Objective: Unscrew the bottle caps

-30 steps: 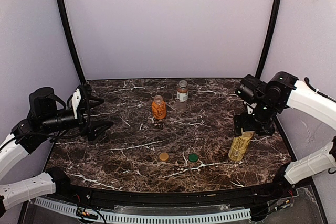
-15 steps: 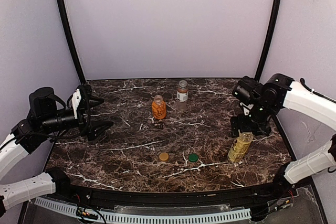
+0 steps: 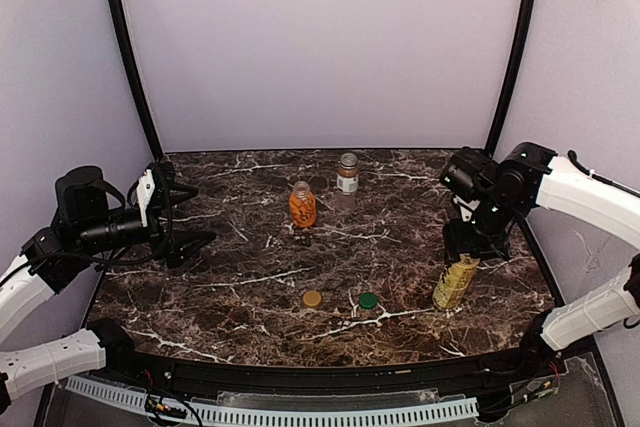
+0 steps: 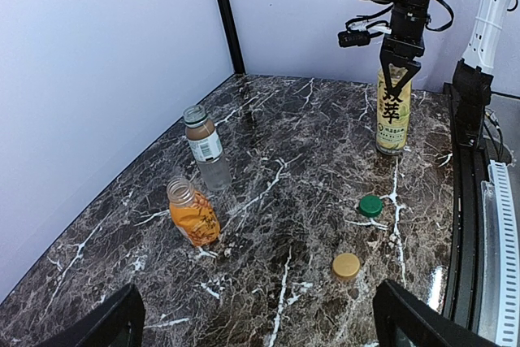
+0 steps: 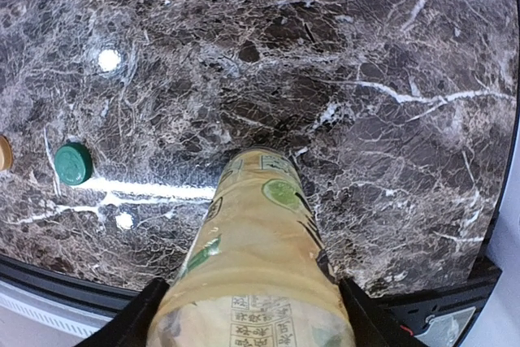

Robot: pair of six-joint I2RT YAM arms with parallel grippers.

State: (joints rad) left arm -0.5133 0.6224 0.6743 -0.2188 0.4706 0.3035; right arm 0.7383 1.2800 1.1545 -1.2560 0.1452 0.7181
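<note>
Nearest on the counter point(image 3: 250, 277): a tan cap point(image 3: 312, 298) and a green cap point(image 3: 368, 300). Just right, the yellow bottle point(image 3: 452, 287) stands upright, right gripper point(image 3: 463, 253) clamped around its top. Farther back, also upright: orange bottle point(image 3: 302, 205), then brown bottle point(image 3: 347, 175). Left gripper point(image 3: 200, 215) gapes wide, holding nothing.

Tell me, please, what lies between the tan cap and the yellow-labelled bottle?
The green cap lies between the tan cap and the yellow-labelled bottle, apart from both; the top external view shows it.
</note>
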